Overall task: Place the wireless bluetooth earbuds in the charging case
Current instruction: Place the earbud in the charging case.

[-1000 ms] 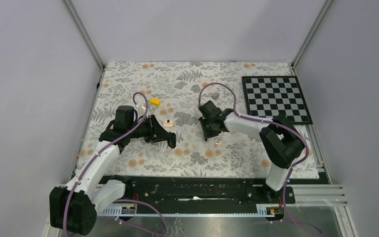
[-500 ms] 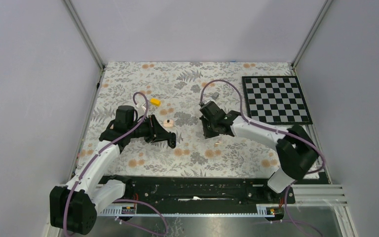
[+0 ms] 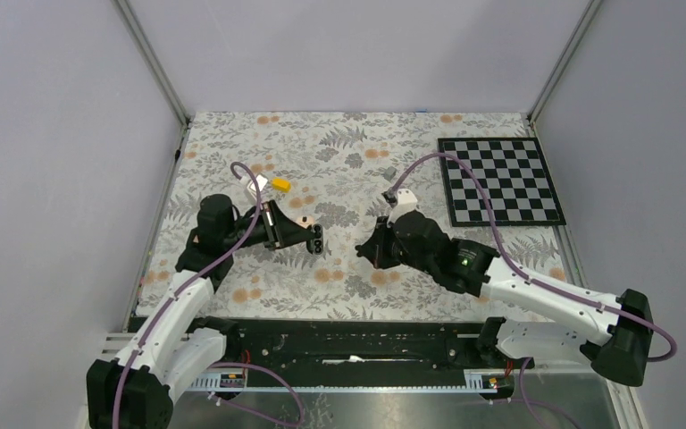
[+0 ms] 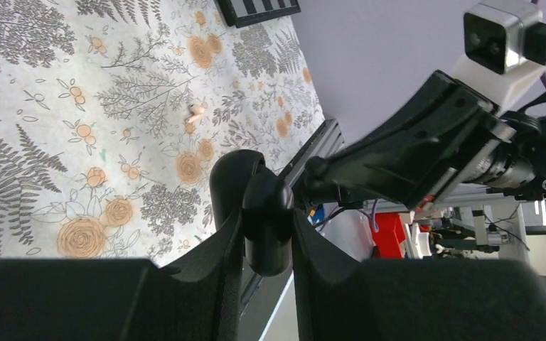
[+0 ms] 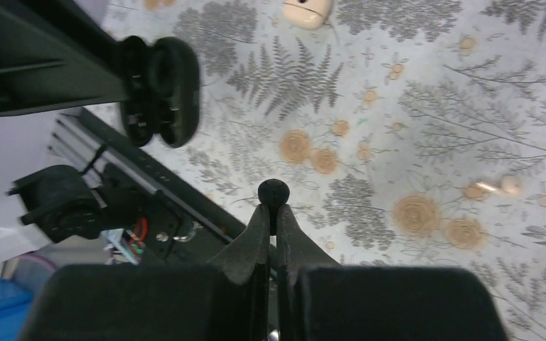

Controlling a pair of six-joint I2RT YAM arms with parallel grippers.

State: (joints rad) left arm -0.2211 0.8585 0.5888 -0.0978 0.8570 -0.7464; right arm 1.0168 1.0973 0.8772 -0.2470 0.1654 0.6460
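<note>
My left gripper is shut on the black oval charging case and holds it above the cloth. In the left wrist view the case sits clamped between the fingers. In the right wrist view the case is open, its lid swung aside. My right gripper is shut on one tiny black earbud that sticks out past its tips, held in the air to the right of the case and apart from it. The other earbud is not visible.
A floral cloth covers the table. A yellow block and a small grey block lie towards the back, and a checkerboard at back right. A beige piece lies behind the case, and a small pale bit lies on the cloth.
My right arm swung round and lifted its gripper well above the cloth. My left gripper lifted the case.
</note>
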